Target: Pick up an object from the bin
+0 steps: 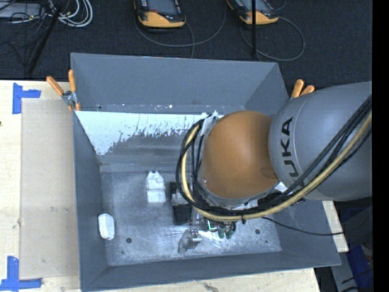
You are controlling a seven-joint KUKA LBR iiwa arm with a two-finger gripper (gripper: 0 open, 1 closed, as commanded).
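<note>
You're not done yet: nothing looks lifted. Gripper (192,239) sits low on the bin (176,96) floor, nr the front wall; can't tell if it's open or closed. Closest item is a black block (180,210), just beside it. White bottle (155,187) and white pill (106,225) lie further left. Arm (328,145) reads "UKA".

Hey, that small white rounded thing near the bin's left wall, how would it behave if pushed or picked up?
The small white rounded thing lies low and flat on the bin floor, so a push would probably slide it rather than tip it. Its outline looks firm, so it is likely rigid. Its rounded sides might slip when pinched.
</note>
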